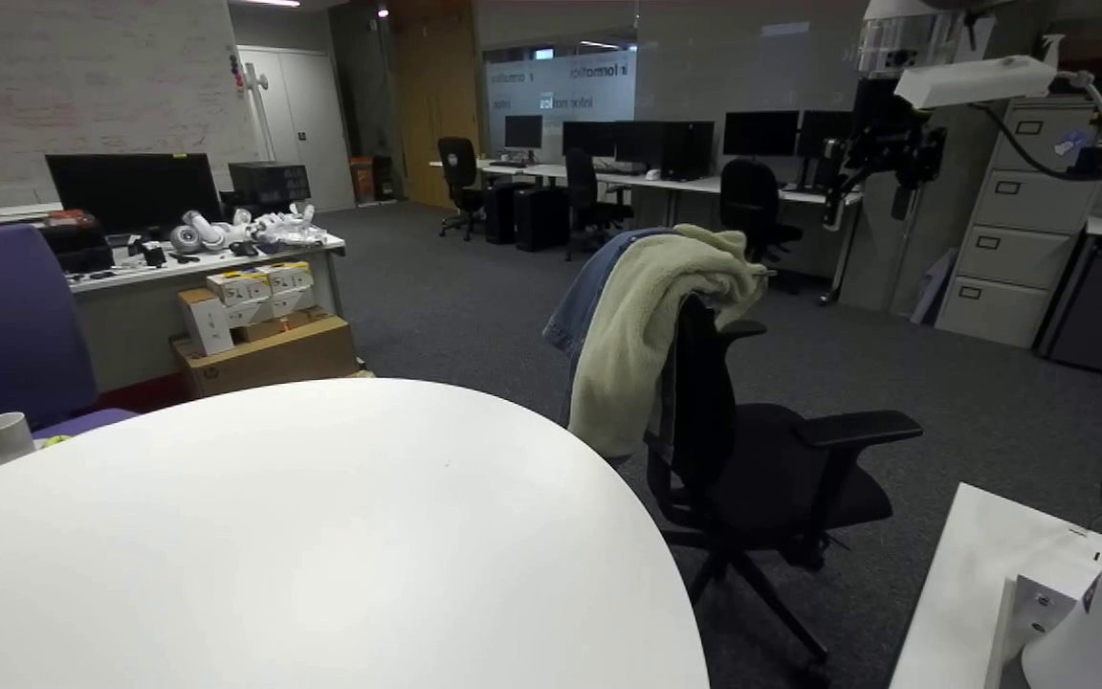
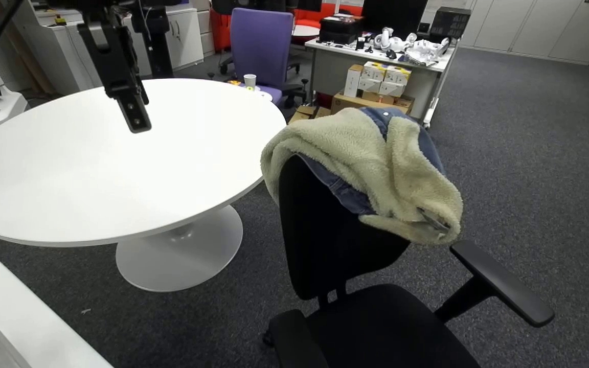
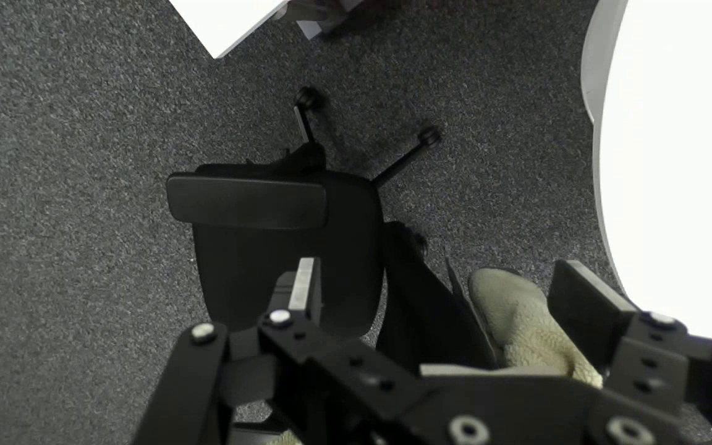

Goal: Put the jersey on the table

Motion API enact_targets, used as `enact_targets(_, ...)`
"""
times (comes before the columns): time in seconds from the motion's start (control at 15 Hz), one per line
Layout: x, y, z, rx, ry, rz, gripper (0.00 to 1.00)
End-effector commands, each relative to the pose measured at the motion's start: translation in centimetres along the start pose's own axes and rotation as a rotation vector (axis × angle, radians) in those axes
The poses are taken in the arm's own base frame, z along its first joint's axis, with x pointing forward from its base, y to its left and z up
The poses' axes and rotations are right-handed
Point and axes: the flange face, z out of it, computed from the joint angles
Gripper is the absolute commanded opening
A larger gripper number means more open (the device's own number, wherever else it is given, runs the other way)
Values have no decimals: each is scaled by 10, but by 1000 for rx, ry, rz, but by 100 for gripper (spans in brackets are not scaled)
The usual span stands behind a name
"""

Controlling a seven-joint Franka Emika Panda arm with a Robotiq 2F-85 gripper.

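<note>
The jersey (image 1: 632, 335) is draped over the backrest of a black office chair, cream fleece lining outward with blue denim at the edges. It also shows in an exterior view (image 2: 345, 135) and partly in the wrist view (image 3: 517, 315), where my gripper body hides much of it. No brown label can be made out. The round white table (image 1: 321, 536) stands beside the chair; it also shows in an exterior view (image 2: 120, 168) and at the right of the wrist view (image 3: 677, 161). My gripper (image 3: 449, 290) is open and empty, above the chair and jersey; it also shows in both exterior views (image 1: 867, 207) (image 2: 150, 102).
The black chair (image 2: 320, 240) has armrests (image 1: 857, 428) sticking out. A purple chair (image 2: 261, 46) with a white cup (image 2: 249, 81) stands at the table's far side. A white robot stand (image 1: 1001, 574) is near the black chair. Desks with monitors and boxes (image 2: 371, 82) lie farther off.
</note>
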Motion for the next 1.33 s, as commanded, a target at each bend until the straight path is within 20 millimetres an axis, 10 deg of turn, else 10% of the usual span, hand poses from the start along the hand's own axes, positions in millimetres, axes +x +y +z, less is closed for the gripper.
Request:
enact_targets(0.0,1,1,1,1,-5,3,100)
enact_targets(0.4,8,-4,-3,-3,7,9,100)
enact_targets(0.87,85,17,-14,67,-44,249,100)
enact_targets(1.27,163,74,25,97,-131,564,100)
